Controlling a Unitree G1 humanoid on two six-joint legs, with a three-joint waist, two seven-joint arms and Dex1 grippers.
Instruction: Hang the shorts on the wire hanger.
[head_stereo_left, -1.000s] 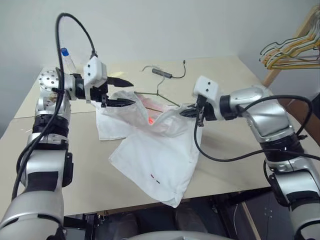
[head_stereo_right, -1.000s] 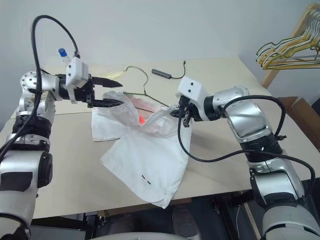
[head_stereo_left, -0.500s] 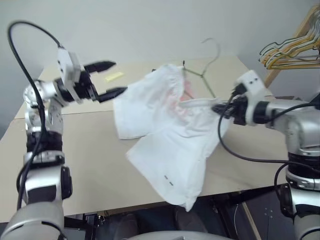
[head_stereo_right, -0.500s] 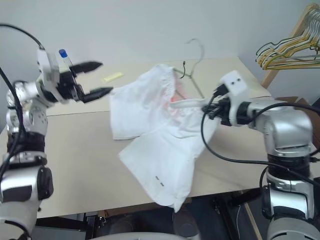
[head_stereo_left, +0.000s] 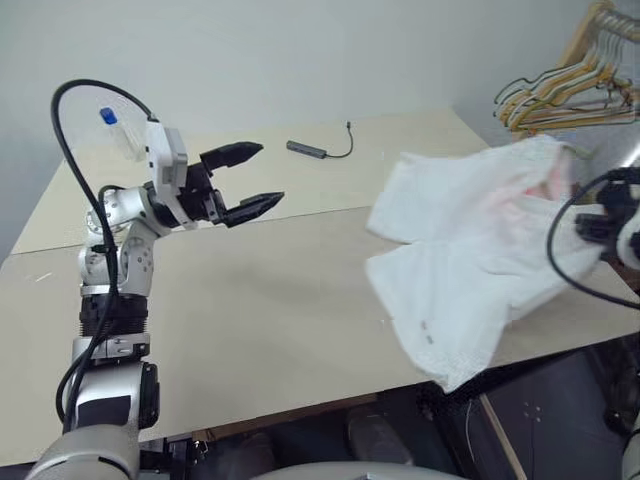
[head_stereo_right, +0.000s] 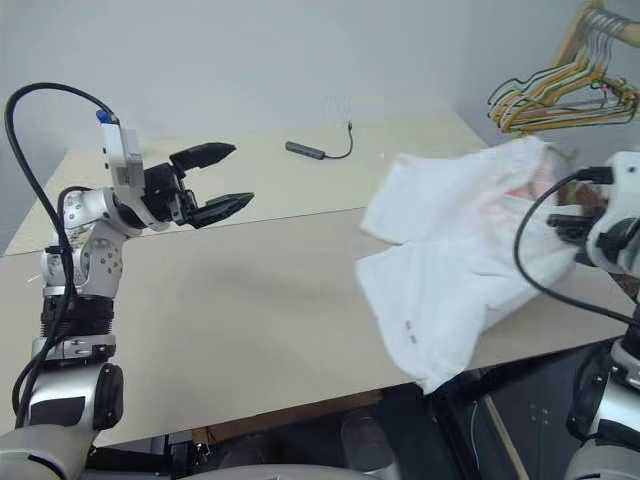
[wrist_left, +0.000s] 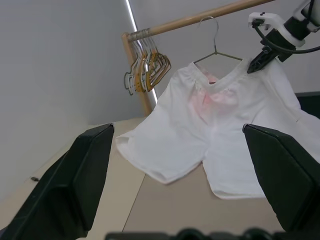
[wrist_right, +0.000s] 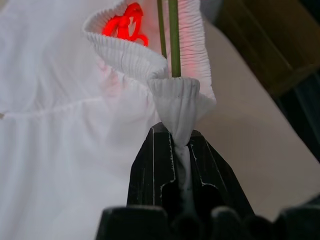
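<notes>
Right hand (wrist_right: 182, 150) pinching shorts (wrist_right: 75, 140) waistband

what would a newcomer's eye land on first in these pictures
The white shorts, lifted off the table at its right end, draped on the wire hanger, with the right gripper pinching the gathered waistband. Next, the left gripper, open and holding nothing, over the table's left side. A bunch of yellow and dark hangers hangs at the far right.

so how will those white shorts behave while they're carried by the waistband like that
Probably floppy: the shorts sag in folds from the right gripper, shut on a pinch of waistband. Likely light, since that thin pinch holds them. The trailing legs may drag across the table.
</notes>
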